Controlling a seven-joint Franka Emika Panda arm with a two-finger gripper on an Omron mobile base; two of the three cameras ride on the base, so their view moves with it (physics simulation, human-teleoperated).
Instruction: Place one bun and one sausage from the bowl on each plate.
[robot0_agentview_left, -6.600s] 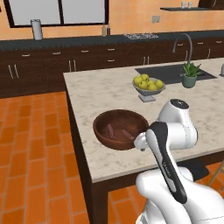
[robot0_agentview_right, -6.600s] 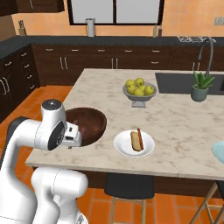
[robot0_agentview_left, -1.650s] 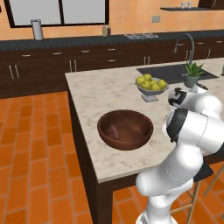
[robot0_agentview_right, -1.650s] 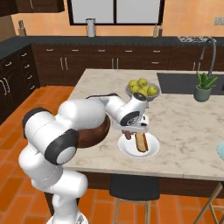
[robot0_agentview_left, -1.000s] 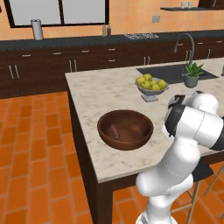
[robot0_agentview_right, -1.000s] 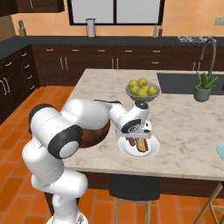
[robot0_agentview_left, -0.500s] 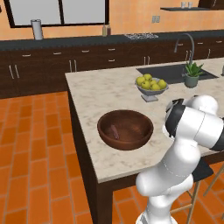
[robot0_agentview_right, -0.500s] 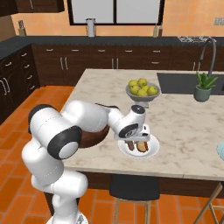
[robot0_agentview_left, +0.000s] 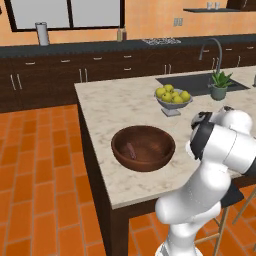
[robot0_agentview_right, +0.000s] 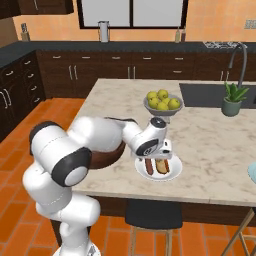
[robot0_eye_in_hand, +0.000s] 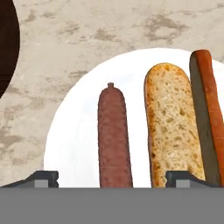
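Hand view looks straight down on the white plate (robot0_eye_in_hand: 78, 131), which fills the middle of the frame on the marble table (robot0_eye_in_hand: 87, 35). A dark red sausage (robot0_eye_in_hand: 114, 135) lies lengthwise on the left part of the plate, free between the two fingers (robot0_eye_in_hand: 41, 178), which stand spread wide at the bottom edge and pinch nothing. Just right of it lies the bun (robot0_eye_in_hand: 173, 127), with an orange-brown piece against its right side at the frame's edge. The bowl (robot0_agentview_left: 143, 147) sits at the centre of the left base view, one small item visible inside; the gripper (robot0_agentview_right: 160, 150) hangs over the plate in the right base view. The pale blue plate (robot0_agentview_right: 252, 172) peeks in at the right edge there.

The sausage looks light, firm and smooth, apt to roll, so a hold across its middle seems best. The bun looks soft and crushable; a gentle squeeze across its width should do.
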